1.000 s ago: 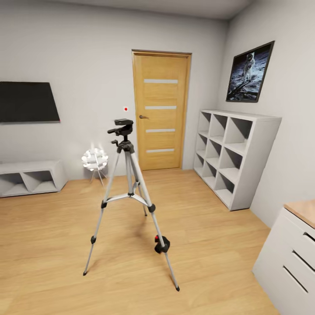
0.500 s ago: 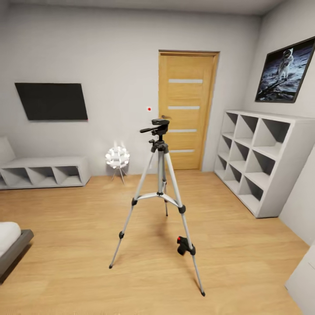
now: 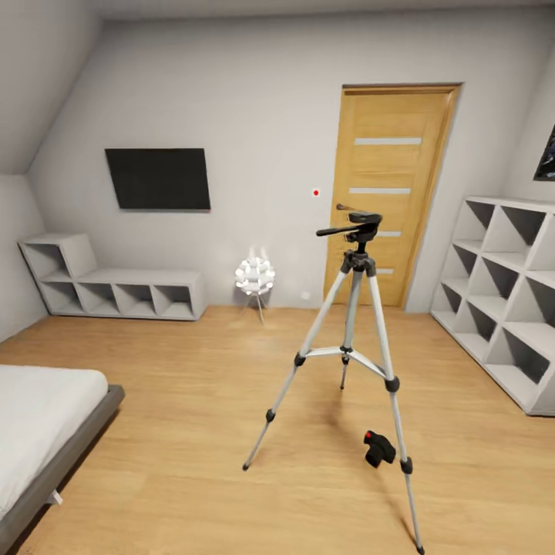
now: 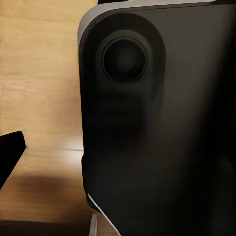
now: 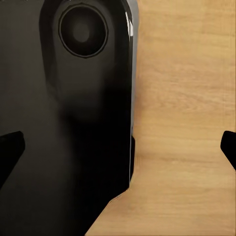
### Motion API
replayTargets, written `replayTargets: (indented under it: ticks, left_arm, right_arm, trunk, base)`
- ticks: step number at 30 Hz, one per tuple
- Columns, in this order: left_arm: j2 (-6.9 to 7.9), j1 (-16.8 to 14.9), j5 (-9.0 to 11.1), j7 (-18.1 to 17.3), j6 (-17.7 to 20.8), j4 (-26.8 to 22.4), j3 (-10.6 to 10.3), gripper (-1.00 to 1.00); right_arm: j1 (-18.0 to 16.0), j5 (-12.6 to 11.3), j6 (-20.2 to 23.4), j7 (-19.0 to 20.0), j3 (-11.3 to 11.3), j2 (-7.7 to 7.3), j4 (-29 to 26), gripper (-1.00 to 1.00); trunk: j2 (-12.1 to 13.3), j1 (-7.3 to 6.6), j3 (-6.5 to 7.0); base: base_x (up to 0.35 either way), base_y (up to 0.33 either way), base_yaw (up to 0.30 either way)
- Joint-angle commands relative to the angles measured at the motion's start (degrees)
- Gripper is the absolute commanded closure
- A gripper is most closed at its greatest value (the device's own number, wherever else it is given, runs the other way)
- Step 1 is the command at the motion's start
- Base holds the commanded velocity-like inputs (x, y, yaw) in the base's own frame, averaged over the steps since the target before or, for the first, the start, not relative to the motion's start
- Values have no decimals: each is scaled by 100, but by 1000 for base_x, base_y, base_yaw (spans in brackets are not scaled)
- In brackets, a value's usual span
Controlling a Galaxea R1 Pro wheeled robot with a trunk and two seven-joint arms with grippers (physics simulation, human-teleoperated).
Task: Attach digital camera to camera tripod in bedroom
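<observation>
Nearest on the left lies the low grey bed with its white mattress (image 3: 38, 420), on the light wood floor (image 3: 193, 401). Just right of centre, on the floor beside the near right leg of the tripod, sits the small black boxy digital camera with a red button on top (image 3: 378, 449); it looks light, rigid and smooth-sided, probably somewhat slippery, so a pinch across its flat body, clear of the lens, seems the safest hold, and it would likely not take a drop well. Above it stands the tall camera tripod with three silver metal legs, black joints and a black pan head (image 3: 351, 331), its long handle pointing left; top-heavy on spread thin legs, it may tip if nudged, and its head carries nothing yet. In the wrist views, dark tips of the left hand (image 4: 10, 157) and the right hand (image 5: 118, 152) show over bare floor beside the robot's black body; whether either is released or clenched I cannot tell. Farther back are a white cube shelf (image 3: 509, 301), a wooden door (image 3: 389, 193) and a black wall screen (image 3: 159, 179).
</observation>
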Motion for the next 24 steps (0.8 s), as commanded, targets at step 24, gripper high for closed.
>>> replayTargets:
  ticks: [24]
  left_arm:
    - [7,3,2,7,1,-11,-1,-100]
  right_arm:
    - [-6,2,-39,-1,1,-1,20,-100]
  trunk:
    - [-2,1,-4]
  base:
    - [177,252,296]
